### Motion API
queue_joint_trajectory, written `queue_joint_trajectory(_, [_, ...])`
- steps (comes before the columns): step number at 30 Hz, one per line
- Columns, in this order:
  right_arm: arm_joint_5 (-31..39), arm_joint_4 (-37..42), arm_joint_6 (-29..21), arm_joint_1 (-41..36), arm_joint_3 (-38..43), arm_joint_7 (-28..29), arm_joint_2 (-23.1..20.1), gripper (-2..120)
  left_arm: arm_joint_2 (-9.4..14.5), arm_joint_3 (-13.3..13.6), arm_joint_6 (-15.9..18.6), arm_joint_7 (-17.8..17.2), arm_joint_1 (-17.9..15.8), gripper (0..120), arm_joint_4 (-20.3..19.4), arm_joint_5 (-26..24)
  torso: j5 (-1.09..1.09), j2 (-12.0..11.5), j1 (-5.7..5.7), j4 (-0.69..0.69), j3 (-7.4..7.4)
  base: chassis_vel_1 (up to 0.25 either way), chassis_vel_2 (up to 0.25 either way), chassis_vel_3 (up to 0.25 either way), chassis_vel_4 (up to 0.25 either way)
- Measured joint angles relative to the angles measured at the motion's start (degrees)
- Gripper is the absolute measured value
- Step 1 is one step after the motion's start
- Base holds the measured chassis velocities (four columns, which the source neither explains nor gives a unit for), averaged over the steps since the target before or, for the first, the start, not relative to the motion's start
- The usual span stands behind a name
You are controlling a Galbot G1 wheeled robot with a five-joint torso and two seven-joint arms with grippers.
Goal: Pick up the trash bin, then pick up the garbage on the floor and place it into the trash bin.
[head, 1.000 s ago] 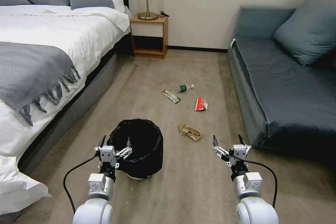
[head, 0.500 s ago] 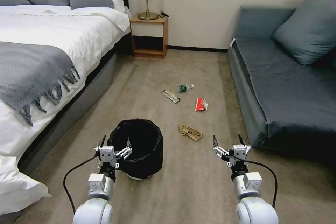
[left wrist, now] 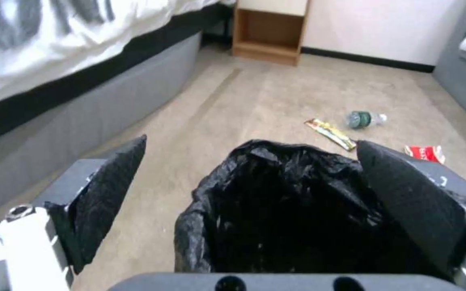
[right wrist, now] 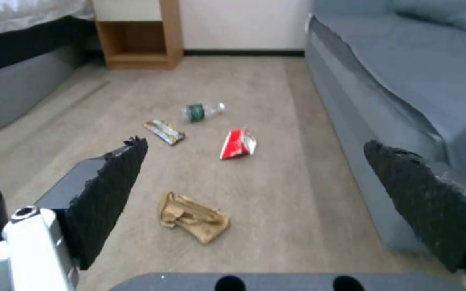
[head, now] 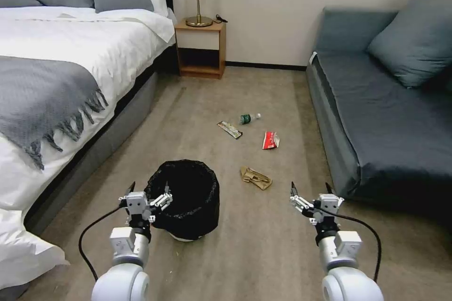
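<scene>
Bin (head: 186,197) stands upright on the floor (head: 263,249), just ahead of the left end effector (head: 147,193), whose fingers are spread wide at its near rim. Right end effector (head: 310,192), also spread, hovers with tan paper (head: 255,177) just ahead and the wrappers and bottle (head: 248,118) farther beyond.

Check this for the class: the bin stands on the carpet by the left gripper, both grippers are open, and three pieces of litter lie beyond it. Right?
Not quite. The head view shows four: bottle, yellow-black wrapper, red-and-white wrapper, tan paper. The bin, left gripper and right gripper are as stated.
</scene>
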Motion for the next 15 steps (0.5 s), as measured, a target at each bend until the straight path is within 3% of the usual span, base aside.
queue_joint_trajectory(1, [0.73,2.15,-2.33,-0.92,0.24,0.56,0.52,100,-0.02,0.04,2.21,-1.28,0.24,100,-1.59,-1.36,0.00,0.00,0.00,0.00,0.00,0.000,0.000,0.000,0.000])
queue_joint_trajectory(2, [0.73,2.15,-2.33,-0.92,0.24,0.56,0.52,100,-0.02,0.04,2.21,-1.28,0.24,100,-1.59,-1.36,0.00,0.00,0.00,0.00,0.00,0.000,0.000,0.000,0.000])
queue_joint_trajectory(5, [2.83,8.25,-8.79,-3.48,0.81,2.08,1.97,100,-0.05,0.16,8.51,-4.82,0.89,100,-6.10,-5.11,0.00,0.00,0.00,0.00,0.00,0.000,0.000,0.000,0.000])
queue_joint_trajectory(6, [2.83,8.25,-8.79,-3.48,0.81,2.08,1.97,100,-0.05,0.16,8.51,-4.82,0.89,100,-6.10,-5.11,0.00,0.00,0.00,0.00,0.00,0.000,0.000,0.000,0.000])
queue_joint_trajectory(8, [4.30,12.59,-13.35,-5.30,1.21,3.16,3.00,100,-0.08,0.24,13.55,-7.74,1.40,99,-9.79,-8.25,-0.02,0.00,0.00,-0.01,0.00,0.000,0.000,0.000,0.000])
queue_joint_trajectory(15, [4.65,13.41,-14.39,-5.65,1.30,3.43,3.19,100,0.99,-1.86,14.12,-9.10,-0.22,98,-8.45,-11.99,-0.01,0.00,0.00,0.00,0.01,0.000,0.000,0.000,0.000])
